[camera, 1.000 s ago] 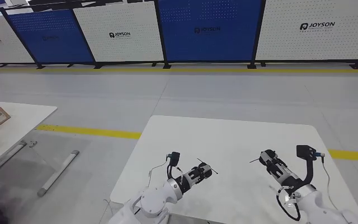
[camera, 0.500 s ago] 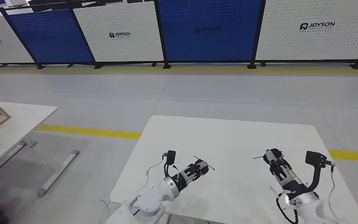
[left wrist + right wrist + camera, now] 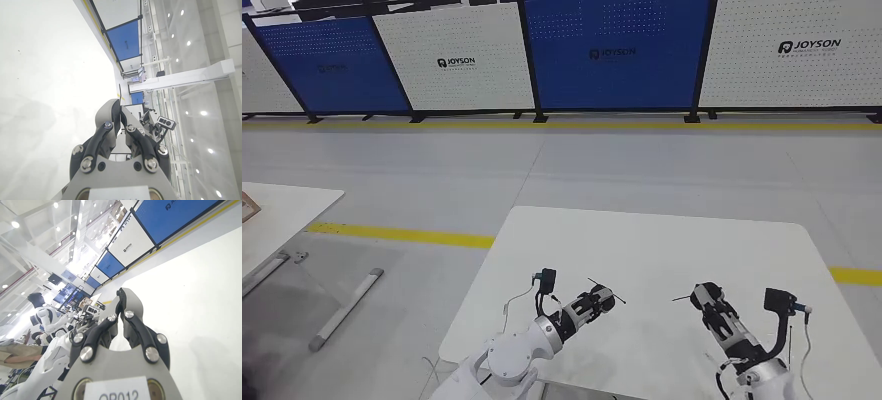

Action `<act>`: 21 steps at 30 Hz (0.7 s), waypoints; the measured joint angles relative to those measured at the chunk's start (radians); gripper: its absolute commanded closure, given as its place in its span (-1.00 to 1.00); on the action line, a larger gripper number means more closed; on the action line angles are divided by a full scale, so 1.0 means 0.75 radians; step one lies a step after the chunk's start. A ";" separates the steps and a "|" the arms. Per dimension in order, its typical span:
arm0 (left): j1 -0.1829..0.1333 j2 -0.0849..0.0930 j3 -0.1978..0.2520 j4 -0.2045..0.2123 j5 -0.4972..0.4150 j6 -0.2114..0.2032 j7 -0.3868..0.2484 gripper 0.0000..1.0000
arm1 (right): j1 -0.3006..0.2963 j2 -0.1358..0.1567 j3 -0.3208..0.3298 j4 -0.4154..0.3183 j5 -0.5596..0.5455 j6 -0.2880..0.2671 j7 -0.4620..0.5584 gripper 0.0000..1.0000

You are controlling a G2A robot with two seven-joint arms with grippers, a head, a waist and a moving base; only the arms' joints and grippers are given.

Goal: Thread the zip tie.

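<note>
- Our left gripper (image 3: 119, 107) has pale grey fingers (image 3: 105, 109), black ribbed pads (image 3: 115, 115), curved black links (image 3: 98, 136) and round silver screws (image 3: 108, 124).
- Our right gripper (image 3: 121, 296) is built alike, with a white printed label (image 3: 117, 387) on its grey base plate (image 3: 117, 366).
- Our left arm (image 3: 512, 358) and right arm (image 3: 762, 380) wear white shells with black forearm sections, a thin looping cable (image 3: 514, 302) and a black camera box (image 3: 547, 277) at each wrist.

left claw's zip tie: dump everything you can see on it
The zip tie is a thin black strip, plastic by its look, pinched between the pads of the shut left claw. A short, slightly curved length sticks out past the claw's tip. In the top view it crosses the claw tip as a fine dark line, over the white table. Its head cannot be made out.
</note>
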 measured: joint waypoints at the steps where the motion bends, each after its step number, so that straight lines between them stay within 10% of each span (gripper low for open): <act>1: 0.000 0.000 0.000 0.000 0.000 0.000 0.000 1.00 | 0.000 0.000 0.000 0.000 0.000 0.000 0.001 1.00; 14: 0.000 0.000 0.000 0.000 0.000 0.000 0.000 1.00 | -0.084 0.008 0.290 0.098 0.312 -0.257 0.139 1.00; 21: 0.000 0.000 0.000 0.000 0.000 0.000 0.000 1.00 | -0.072 -0.006 0.251 0.140 0.336 -0.305 0.198 1.00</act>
